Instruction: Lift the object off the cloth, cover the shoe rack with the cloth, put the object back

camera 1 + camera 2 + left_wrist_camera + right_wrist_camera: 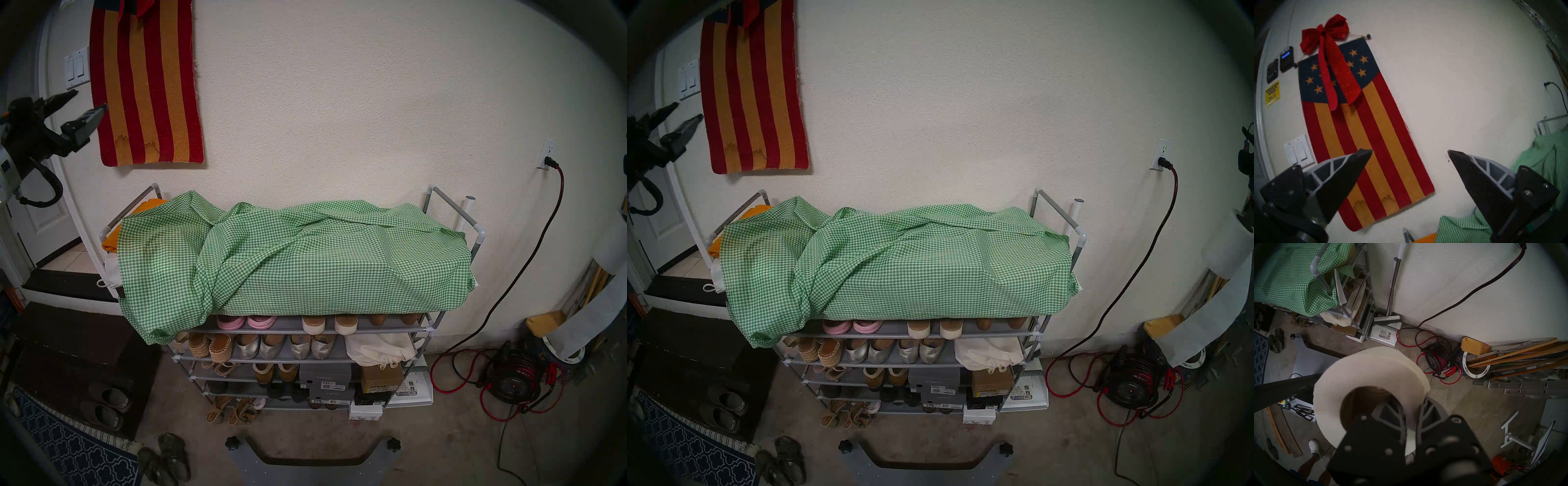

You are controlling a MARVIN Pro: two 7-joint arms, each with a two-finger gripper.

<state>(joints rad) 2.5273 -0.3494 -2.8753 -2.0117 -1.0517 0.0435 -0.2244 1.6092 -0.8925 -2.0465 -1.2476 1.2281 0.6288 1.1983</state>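
Note:
The green-and-white checked cloth [305,258] [915,264] lies bunched over the top of the shoe rack [451,210] [1058,210]. Its front left corner hangs down past the second shelf. The lower shelves and a strip of the top's left end are uncovered. My left gripper [91,99] [689,110] [1410,150] is open and empty, held high to the left of the rack near the wall. My right gripper [1410,405] is shut on the wall of the white paper roll [1369,372] [1226,251], one finger inside the brown core. The roll hangs right of the rack, trailing a loose sheet [1203,322].
A red-and-mustard striped flag banner hangs on the wall above the rack's left end. A folded orange cloth [112,237] lies on the top shelf's left end. A red cord reel [512,376], a dustpan [1384,333] and wooden handles [1517,355] crowd the floor on the right.

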